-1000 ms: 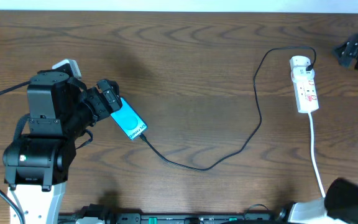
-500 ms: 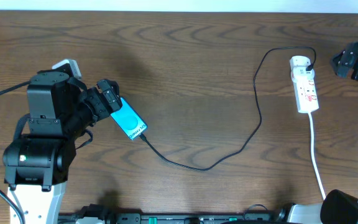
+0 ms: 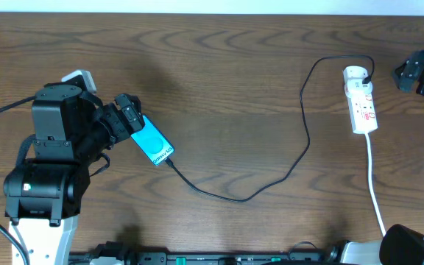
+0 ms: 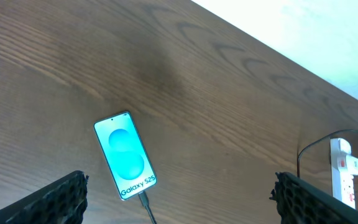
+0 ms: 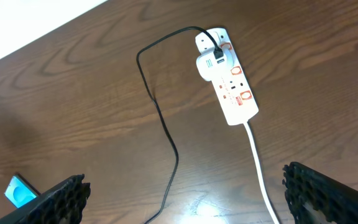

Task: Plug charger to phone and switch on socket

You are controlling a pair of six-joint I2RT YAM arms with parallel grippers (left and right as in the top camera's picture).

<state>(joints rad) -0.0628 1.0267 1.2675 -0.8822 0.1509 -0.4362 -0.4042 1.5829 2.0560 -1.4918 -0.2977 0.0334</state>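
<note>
Charger [image 3: 234, 199] cable is being shown lying in a loose curve across the middle of the overhead frame. Its small tip is seated in the lower end of the phone [image 3: 153, 143] at centre left, and its black plug in the upper end of the socket [image 3: 361, 99] at upper right. Switching on is being judged the step in hand; whether a switch is already on cannot be told. For a clean press, one fingertip is best being brought squarely down on the red-marked switch nearest the plug, so that the strip is not being pushed sideways. The right gripper [image 3: 412, 72] is being held off the socket, near the frame's right edge, its fingers [image 5: 61, 196] spread wide and empty. The left gripper [image 3: 127, 112] is being held high above the table, its fingers [image 4: 55, 199] likewise spread, grasping nothing.
</note>
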